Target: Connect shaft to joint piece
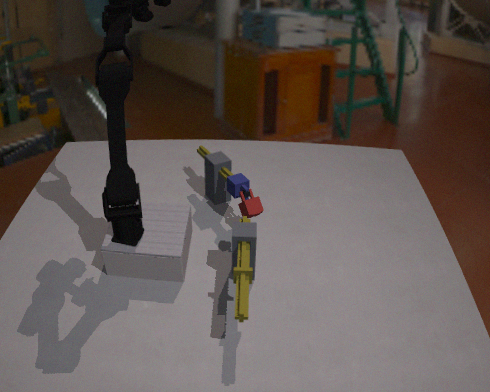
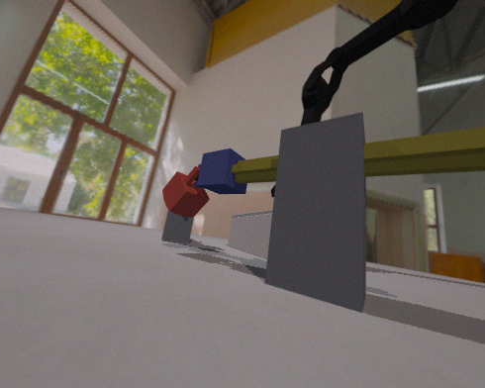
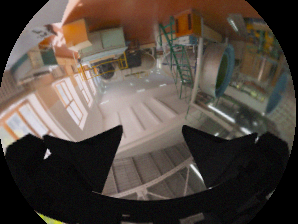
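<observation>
The red joint piece (image 1: 251, 205) (image 2: 184, 194) hangs on its hinge arms from a blue cube (image 1: 238, 185) (image 2: 222, 170), tipped downward and askew in the exterior view. The cube sits on the end of a yellow shaft (image 1: 226, 173) (image 2: 432, 150), which runs through an upright grey block (image 1: 217, 177) (image 2: 316, 213) and shows again on its far side. In the top view the red piece lies between this block and a second grey block (image 1: 244, 231) (image 2: 177, 228). Through that second block passes the other yellow shaft (image 1: 242, 300), which wears a crosswise collar and meets the first one's line at an angle. Its inner tip pokes out just beside the red piece; whether the two touch is hard to say from here.

Beside the blocks, a pale slatted box (image 1: 145, 265) (image 2: 248, 233) rests on the counter (image 1: 359, 280) (image 2: 133, 307) and carries the foot of the black arm (image 1: 116, 135) (image 2: 367, 42). The arm rises well above the shafts. The wrist view shows the pincer (image 3: 153, 128) spread wide, with nothing between its two dark fingers but the room behind: windows, a green ladder (image 3: 176, 57) (image 1: 354, 65) and roof beams. An orange cabinet (image 1: 284, 90) stands beyond the counter.
</observation>
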{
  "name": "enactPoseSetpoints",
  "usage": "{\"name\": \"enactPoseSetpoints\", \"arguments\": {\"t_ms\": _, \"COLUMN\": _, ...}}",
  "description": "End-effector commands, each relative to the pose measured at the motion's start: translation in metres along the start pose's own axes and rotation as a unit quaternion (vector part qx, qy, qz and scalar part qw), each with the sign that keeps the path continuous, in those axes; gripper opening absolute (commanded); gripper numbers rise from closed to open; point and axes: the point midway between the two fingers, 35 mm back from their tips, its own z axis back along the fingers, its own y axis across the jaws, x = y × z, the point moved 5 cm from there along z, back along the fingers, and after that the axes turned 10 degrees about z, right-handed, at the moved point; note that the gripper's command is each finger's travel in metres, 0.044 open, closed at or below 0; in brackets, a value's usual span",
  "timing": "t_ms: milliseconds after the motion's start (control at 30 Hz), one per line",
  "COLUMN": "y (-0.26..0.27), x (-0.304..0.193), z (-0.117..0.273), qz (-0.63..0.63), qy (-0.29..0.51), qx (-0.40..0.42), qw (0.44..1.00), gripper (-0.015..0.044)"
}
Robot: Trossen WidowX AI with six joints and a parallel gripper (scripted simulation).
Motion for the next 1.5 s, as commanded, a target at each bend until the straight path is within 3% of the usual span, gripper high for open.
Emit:
{"name": "enactPoseSetpoints", "arguments": {"t_ms": 0, "y": 0.000, "x": 0.000, "z": 0.000, "qz": 0.000, "qy": 0.000, "qx": 0.000, "qw": 1.000, "gripper": 0.0426}}
{"name": "enactPoseSetpoints", "arguments": {"t_ms": 700, "y": 0.058, "x": 0.071, "z": -0.043, "qz": 0.300, "qy": -0.094, "qx": -0.004, "qw": 0.949, "gripper": 0.0440}}
{"name": "enactPoseSetpoints", "arguments": {"t_ms": 1467, "y": 0.154, "x": 0.167, "z": -0.061, "qz": 0.593, "qy": -0.248, "qx": -0.094, "qw": 0.760, "gripper": 0.0440}}
